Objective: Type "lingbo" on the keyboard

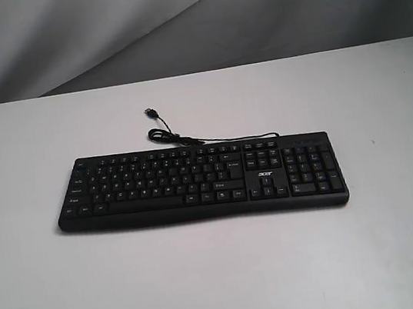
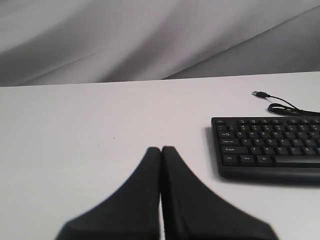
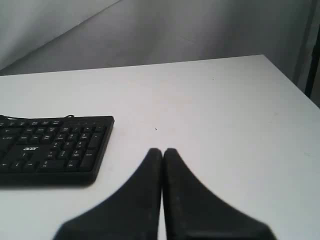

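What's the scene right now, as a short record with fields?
table: white
keyboard: black, lying flat, number pad toward the right arm's side
cable: looped behind the keyboard, free end lying loose
left claw: shut, empty, off the keyboard's end, not touching it
right claw: shut, empty, off the number-pad end, not touching it
keys: none being touched

keyboard [image 1: 199, 183] | logo [image 3: 31, 148]: "acer" | key legends: too small to read
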Motion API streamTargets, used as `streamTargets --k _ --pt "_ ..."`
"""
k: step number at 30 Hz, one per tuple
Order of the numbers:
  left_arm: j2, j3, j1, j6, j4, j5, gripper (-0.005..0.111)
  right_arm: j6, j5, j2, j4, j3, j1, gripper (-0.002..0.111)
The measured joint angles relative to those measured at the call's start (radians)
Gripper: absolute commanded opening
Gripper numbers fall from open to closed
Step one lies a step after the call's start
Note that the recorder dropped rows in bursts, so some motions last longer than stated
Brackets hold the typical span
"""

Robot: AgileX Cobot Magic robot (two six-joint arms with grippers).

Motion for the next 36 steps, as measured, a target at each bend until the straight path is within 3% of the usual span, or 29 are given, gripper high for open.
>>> streamTargets --k 24,36 --pt "0.000 0.000 0.000 0.000 0.000 0.000 0.001 0.000 -0.014 0.000 -0.001 0.000 0.000 0.000" --pt "0.000 0.000 0.000 0.000 0.000 0.000 0.001 0.008 -0.555 -0.001 0.008 0.000 0.000 0.000"
